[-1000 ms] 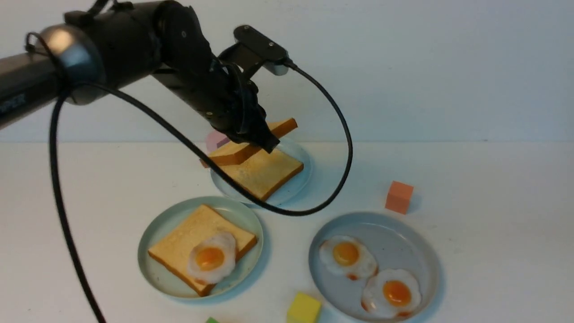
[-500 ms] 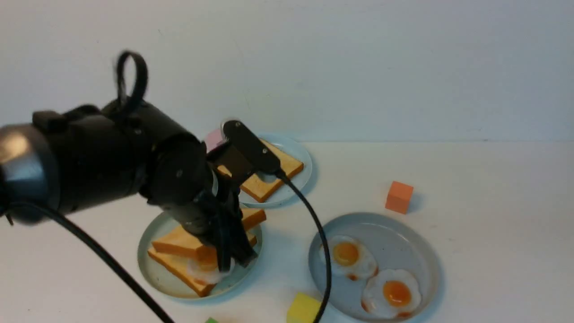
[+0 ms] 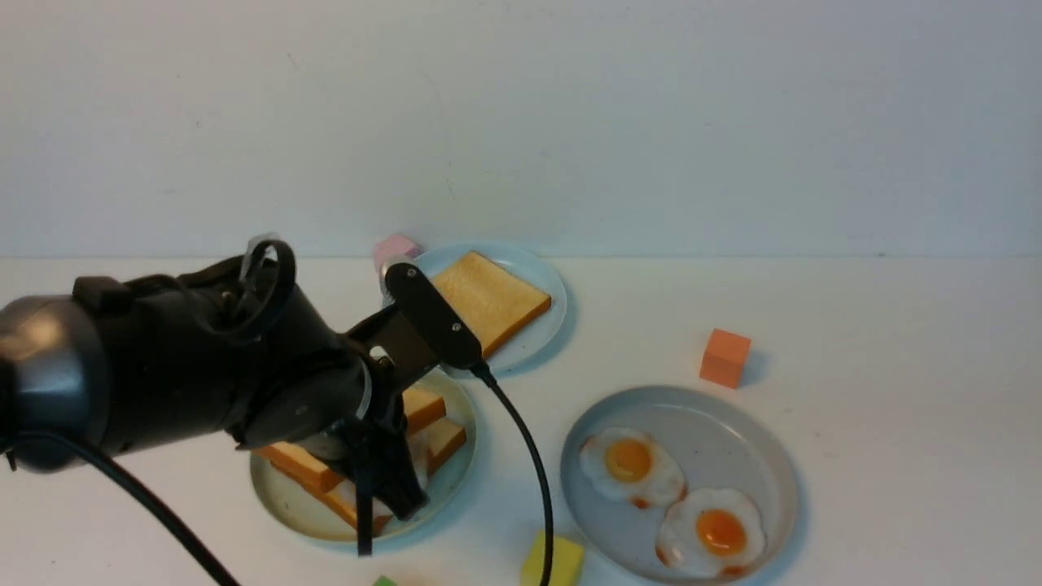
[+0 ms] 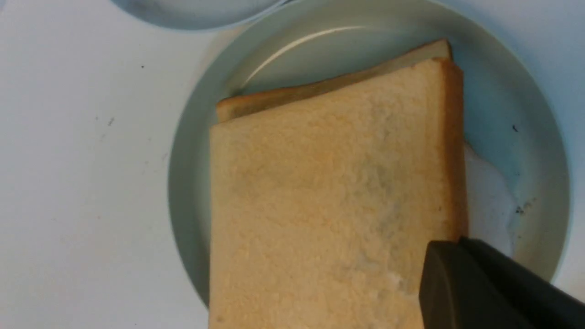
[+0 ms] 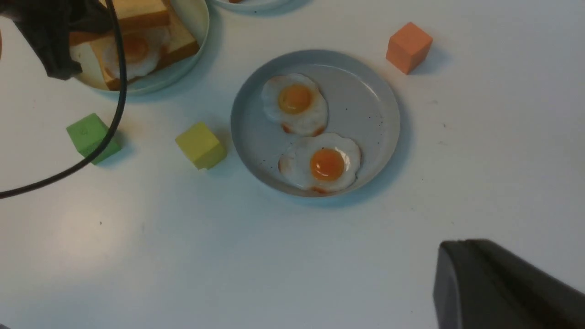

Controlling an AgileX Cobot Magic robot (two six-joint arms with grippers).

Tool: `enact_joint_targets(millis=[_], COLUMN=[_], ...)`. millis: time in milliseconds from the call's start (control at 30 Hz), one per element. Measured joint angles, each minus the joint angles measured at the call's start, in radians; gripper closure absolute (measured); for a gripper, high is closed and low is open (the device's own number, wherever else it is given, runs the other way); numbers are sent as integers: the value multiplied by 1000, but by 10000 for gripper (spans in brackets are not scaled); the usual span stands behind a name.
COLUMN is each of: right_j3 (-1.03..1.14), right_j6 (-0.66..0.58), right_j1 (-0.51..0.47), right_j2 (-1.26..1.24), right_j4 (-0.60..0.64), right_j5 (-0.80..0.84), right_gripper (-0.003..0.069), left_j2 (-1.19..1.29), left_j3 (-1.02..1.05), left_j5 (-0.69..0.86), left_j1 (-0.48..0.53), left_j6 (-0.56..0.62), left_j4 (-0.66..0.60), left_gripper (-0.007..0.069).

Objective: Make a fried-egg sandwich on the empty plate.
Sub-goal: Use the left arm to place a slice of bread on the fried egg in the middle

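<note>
Where the left arm hangs over the round pale mint-green plate [image 3: 285, 505], we find the left gripper [image 3: 397, 500] clamped on one edge of the upper square golden-brown toast slice [image 4: 329, 196]. That slice sits tilted above the lower toast slice [image 3: 446, 438], which lies flat on the plate. Between the two we see the glossy white fried egg with orange yolk [image 5: 132, 49], its white showing past the upper slice's crust. Whether the upper slice touches the egg we cannot tell. We note the right gripper [image 5: 457, 260] above the bare white table [image 5: 480, 114], its fingers together with nothing between them. Behind the mint-green plate, a smaller light-blue plate [image 3: 544, 342] carries one spare toast slice [image 3: 488, 297]. To the right, a grey-blue plate [image 3: 761, 443] holds two more fried eggs [image 3: 631, 468]. An orange cube [image 3: 724, 356] stands beyond it, and a yellow cube [image 3: 552, 561] lies between the two near plates.
</note>
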Motion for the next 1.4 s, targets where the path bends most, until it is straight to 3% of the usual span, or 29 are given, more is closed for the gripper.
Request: enact_joint_targets(millis=[600, 1067, 1200, 1333, 1400], right_j3=[0, 0, 0, 0, 0], right_j6=[0, -23, -23, -23, -23], right_j1=[0, 0, 0, 0, 0], right_j2=[0, 0, 0, 0, 0], right_j4=[27, 31, 31, 32, 34], right_j5=[-25, -33, -35, -37, -37], right_gripper=[616, 615, 612, 610, 610], left_j2=[12, 14, -15, -120, -304], left_j3=[5, 5, 6, 6, 6], left_j5=[-68, -67, -63, -33, -6], left_j1=[0, 0, -2, -41, -105], left_j6=[3, 2, -14, -46, -104], left_j4=[-41, -47, -64, -91, -126], left_gripper=[635, 363, 333, 351, 431])
